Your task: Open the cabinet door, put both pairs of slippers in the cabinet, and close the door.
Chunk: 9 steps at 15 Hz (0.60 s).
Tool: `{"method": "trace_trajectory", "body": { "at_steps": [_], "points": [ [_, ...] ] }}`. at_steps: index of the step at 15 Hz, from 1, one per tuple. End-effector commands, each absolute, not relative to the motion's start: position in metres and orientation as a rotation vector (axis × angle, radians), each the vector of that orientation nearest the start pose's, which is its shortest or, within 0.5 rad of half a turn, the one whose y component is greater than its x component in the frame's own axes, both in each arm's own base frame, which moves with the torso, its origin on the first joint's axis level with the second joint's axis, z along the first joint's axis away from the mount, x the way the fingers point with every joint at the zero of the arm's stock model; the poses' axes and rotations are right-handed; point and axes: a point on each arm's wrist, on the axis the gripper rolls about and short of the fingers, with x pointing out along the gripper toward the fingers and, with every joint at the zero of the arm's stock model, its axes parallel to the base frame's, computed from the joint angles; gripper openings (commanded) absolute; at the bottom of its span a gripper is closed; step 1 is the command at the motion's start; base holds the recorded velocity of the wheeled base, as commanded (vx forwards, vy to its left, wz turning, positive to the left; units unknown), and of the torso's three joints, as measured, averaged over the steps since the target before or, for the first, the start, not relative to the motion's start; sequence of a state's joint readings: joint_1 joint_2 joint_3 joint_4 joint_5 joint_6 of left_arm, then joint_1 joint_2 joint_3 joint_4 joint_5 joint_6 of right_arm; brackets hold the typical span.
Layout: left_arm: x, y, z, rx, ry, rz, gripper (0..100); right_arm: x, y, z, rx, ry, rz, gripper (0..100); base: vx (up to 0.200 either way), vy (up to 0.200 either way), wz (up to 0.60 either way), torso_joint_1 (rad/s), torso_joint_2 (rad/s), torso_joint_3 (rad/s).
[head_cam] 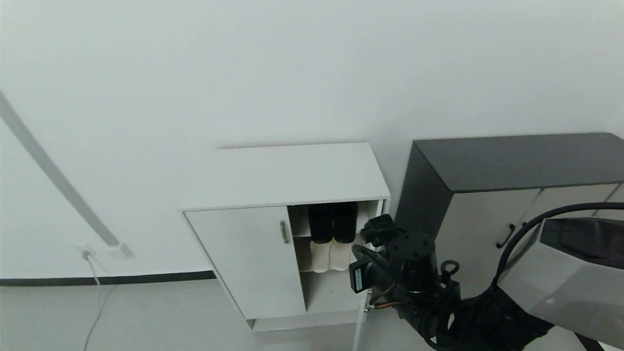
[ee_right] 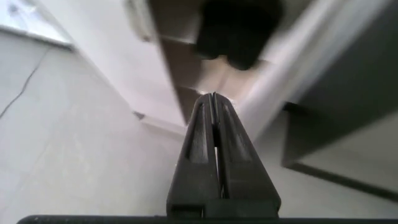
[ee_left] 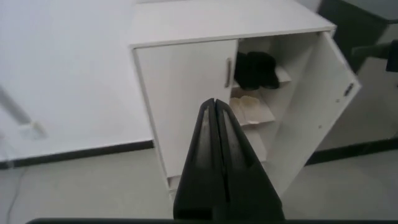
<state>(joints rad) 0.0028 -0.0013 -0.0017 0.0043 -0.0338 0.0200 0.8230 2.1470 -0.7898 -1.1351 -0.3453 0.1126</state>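
The white cabinet (head_cam: 287, 175) has its left door (head_cam: 248, 258) closed and its right door (ee_left: 329, 93) swung open. A black pair of slippers (head_cam: 334, 222) sits on the upper shelf. A pale pair of slippers (head_cam: 331, 256) sits on the shelf below. Both pairs, black (ee_left: 256, 68) and pale (ee_left: 249, 109), also appear in the left wrist view. My left gripper (ee_left: 215, 102) is shut on nothing and held back from the cabinet front. My right arm (head_cam: 404, 263) is by the open right side. Its gripper (ee_right: 212, 96) is shut and empty, pointing in below the black slippers (ee_right: 239, 31).
A grey cabinet with a dark top (head_cam: 512, 165) stands close on the right of the white one. On the left wall there is a socket with a cable (head_cam: 87, 253) running down to the floor. Bare floor (head_cam: 146, 317) lies in front and to the left.
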Motion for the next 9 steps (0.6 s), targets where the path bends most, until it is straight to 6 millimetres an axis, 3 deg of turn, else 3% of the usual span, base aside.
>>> {"method": "trace_trajectory", "body": {
  "at_steps": [1,5,9],
  "points": [
    [-0.023,-0.001,0.075,0.020,0.003,-0.031,0,0.262,0.268,0.067,-0.027,0.220,0.456,0,0.000,0.000,0.00,0.000,0.00,0.000],
    [-0.023,-0.001,0.075,0.020,0.003,-0.031,0,0.266,0.263,0.069,-0.054,0.209,0.437,0,0.000,0.000,0.00,0.000,0.00,0.000],
    [-0.023,-0.001,0.075,0.020,0.003,-0.031,0,0.262,0.242,0.079,-0.149,0.269,0.407,0,0.000,0.000,0.00,0.000,0.00,0.000]
  ]
}}
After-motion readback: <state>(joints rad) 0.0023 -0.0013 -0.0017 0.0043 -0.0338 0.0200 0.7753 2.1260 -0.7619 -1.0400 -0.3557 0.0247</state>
